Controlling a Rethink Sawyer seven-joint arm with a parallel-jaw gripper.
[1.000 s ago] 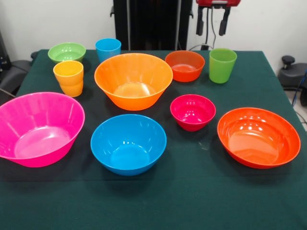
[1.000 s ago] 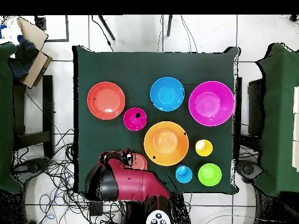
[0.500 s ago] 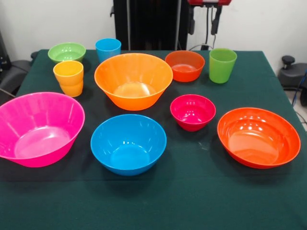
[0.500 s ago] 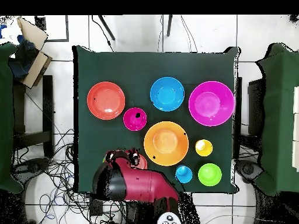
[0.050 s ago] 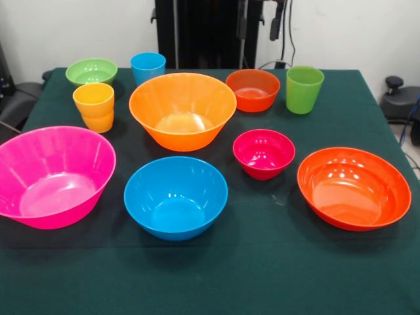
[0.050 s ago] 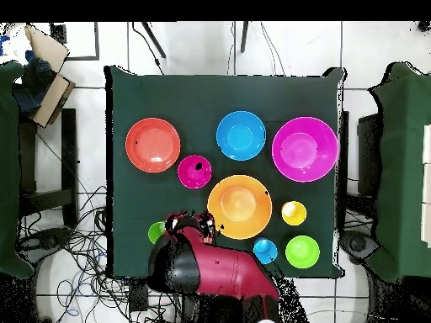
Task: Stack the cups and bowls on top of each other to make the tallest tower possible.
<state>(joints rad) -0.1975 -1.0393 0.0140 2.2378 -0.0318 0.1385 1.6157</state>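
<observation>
Every piece stands alone on the green cloth, and no tower shows. At the back are the small green bowl (image 5: 91,71), blue cup (image 5: 147,67), small orange-red bowl (image 5: 252,89) and green cup (image 5: 304,88). The yellow-orange cup (image 5: 94,106) stands beside the big orange bowl (image 5: 182,108). Nearer are the big pink bowl (image 5: 52,176), medium blue bowl (image 5: 176,197), small magenta bowl (image 5: 264,153) and wide red-orange bowl (image 5: 353,187). My gripper (image 5: 260,20) hangs open and empty at the top edge, high above the small orange-red bowl. From overhead the arm (image 6: 210,267) covers that bowl.
The table's edge (image 5: 387,131) drops off at the right, with a black chair base (image 5: 397,98) beyond it. Overhead, cables (image 6: 80,244) lie on the floor and draped tables (image 6: 404,168) flank the cloth.
The gripper has risen and shifted left in the front view. Overhead, the arm swung right, uncovering the green cup. No bowl or cup moved.
</observation>
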